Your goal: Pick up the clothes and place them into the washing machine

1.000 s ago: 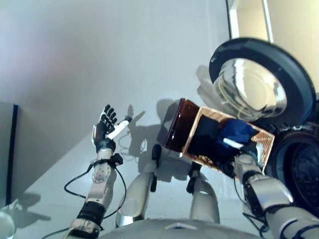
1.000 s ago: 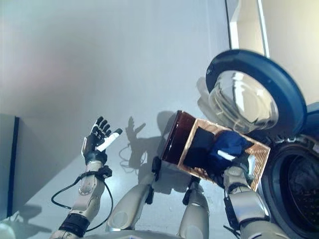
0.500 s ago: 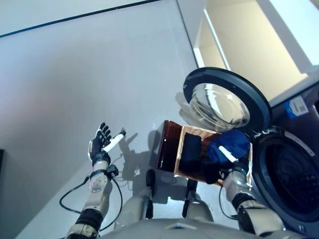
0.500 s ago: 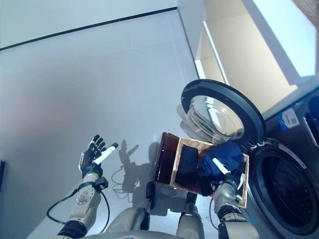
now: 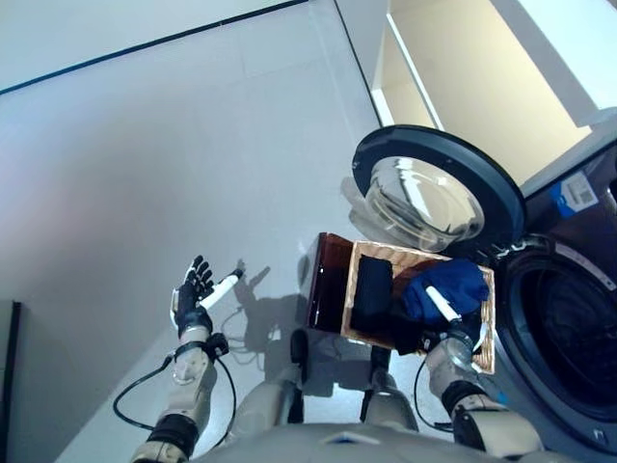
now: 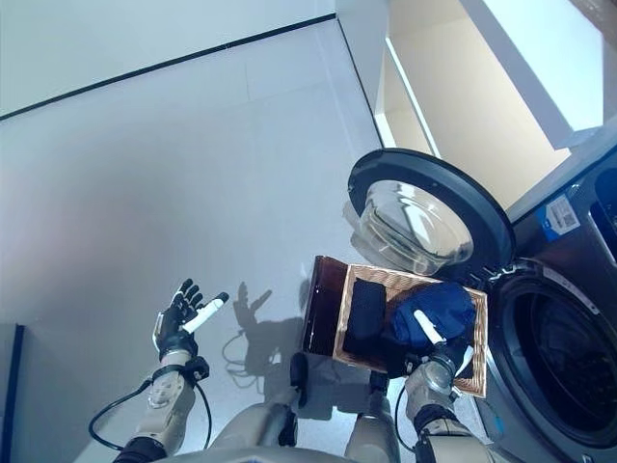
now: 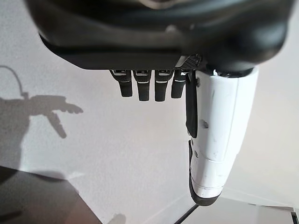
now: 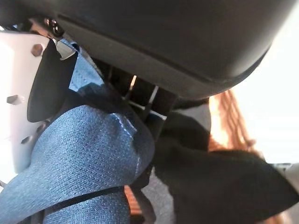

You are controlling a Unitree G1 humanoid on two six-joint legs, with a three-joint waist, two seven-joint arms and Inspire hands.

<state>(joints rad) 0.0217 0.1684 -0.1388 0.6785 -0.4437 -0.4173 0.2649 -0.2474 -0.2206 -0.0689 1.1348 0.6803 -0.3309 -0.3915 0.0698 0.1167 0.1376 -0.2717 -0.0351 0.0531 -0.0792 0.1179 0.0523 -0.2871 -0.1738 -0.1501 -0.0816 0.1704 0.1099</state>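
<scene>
My right hand [image 6: 436, 359] at the lower right has its fingers curled round the blue garment [image 6: 436, 309] in the wicker basket [image 6: 477, 382], beside a black garment [image 6: 363, 311]. Grasp looks made; next I lift it toward the washing machine drum [image 6: 559, 371], far right. Left hand [image 6: 178, 318] hangs spread, empty

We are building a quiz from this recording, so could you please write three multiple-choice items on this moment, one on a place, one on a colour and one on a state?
1. Where is the blue garment?
A. in the wicker basket
B. on the floor
C. inside the drum

2. What colour is the folded garment beside it?
A. white
B. black
C. red

3. How is the washing machine door?
A. closed
B. missing
C. open

Answers: 1 A, it lies within the basket's rim under the right hand; 2 B, it shows dark black against the weave; 3 C, it stands swung out from the drum opening.
</scene>
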